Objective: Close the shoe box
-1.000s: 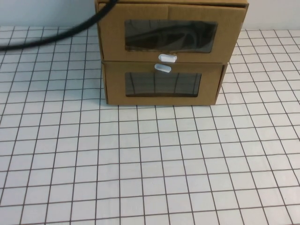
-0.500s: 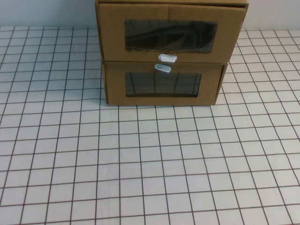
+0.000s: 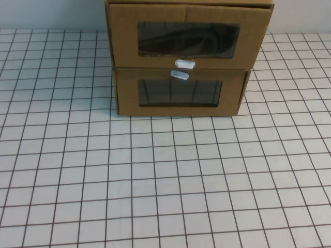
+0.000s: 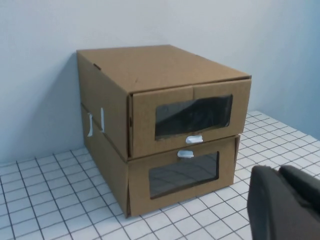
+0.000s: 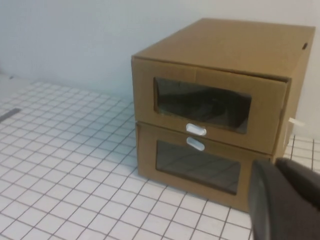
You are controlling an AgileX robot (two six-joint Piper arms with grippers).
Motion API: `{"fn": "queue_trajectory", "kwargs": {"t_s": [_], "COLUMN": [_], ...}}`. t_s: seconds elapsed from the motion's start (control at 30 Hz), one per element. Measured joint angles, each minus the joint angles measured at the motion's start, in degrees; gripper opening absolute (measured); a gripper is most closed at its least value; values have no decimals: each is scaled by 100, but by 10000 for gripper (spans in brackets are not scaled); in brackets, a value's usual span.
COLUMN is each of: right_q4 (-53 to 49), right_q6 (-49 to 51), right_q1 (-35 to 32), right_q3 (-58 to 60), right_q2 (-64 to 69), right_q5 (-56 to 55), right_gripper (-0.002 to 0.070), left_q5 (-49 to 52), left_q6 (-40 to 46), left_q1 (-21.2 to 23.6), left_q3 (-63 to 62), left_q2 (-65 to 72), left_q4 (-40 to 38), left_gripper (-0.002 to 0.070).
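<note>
The shoe box [image 3: 253,46], brown cardboard with a wide clear window and a white pull tab [image 3: 184,64] below it, sits on top of a similar box at the far middle of the table. Its drawer front stands almost flush, a little proud of the shell in the left wrist view [image 4: 150,70] and the right wrist view [image 5: 230,45]. My left gripper [image 4: 277,170] is shut and empty, well short of the box. My right gripper [image 5: 275,162] is shut and empty, also short of it. Neither gripper shows in the high view.
The lower cardboard box [image 3: 126,98] has its white tab [image 3: 179,75] above its window and carries the shoe box. The white gridded table [image 3: 165,181] stretches in front of both. A pale wall [image 4: 40,75] stands right behind the boxes.
A black cable that crossed the far left of the high view one second ago has left the view. The boxes have not moved.
</note>
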Motion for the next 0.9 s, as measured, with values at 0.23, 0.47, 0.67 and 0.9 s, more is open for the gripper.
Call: {"fn": "queue_trajectory", "kwargs": {"t_s": [0.23,0.47,0.67,0.9], "right_q4": [-95,186,249,249], "right_q6": [24,29,29,29], "right_q1": [0,0,0,0], "right_q3": [1403,2113,2327,2351], "right_q2": [-1190,-1325,-1325,-1325], "right_q5": [-433,-1272,-1368,-638], "right_gripper": [-14,-14,-14,-14], "left_q5": [-597,-2033,-2001,-1391], "left_q6": [-38,-48,-48,-48], "left_q1": [0,0,0,0], "left_q3": [1462,2795,3145,3153], "left_q2": [-618,-618,-618,-618], "left_q4": [428,587,611,611], "left_gripper": [-5,-5,-5,-5]}}
